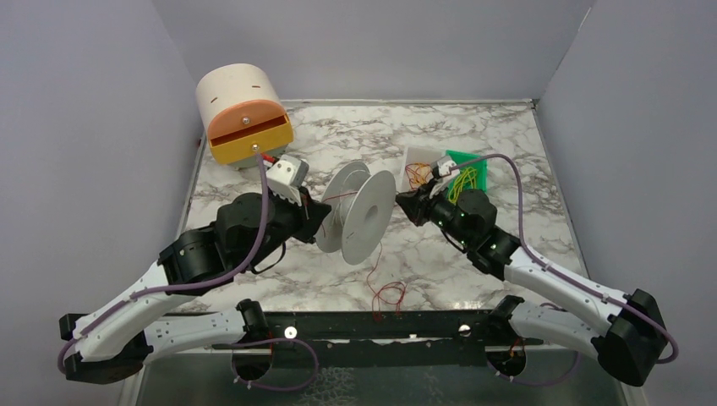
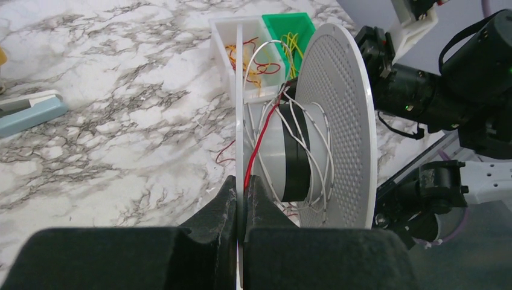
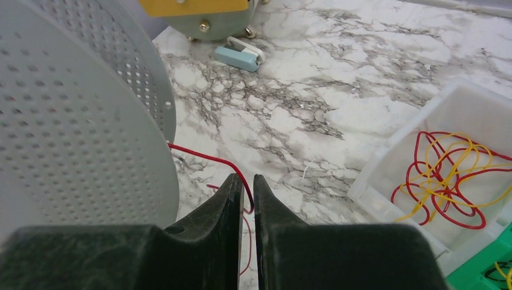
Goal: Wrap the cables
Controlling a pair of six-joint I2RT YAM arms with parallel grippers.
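Left gripper (image 2: 243, 202) clamped on spool (image 2: 338, 121) flange; right gripper (image 3: 244, 199) slightly open at red cable (image 3: 205, 158). Cable's thread-thin, limp, probably slippery: hold close to spool, keep tension.

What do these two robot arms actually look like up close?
Both the left arm and right arm have white shells with chunky black joints. A purple cord loops along each. The fingers are matte black, wedge-shaped, tapering to narrow tips.
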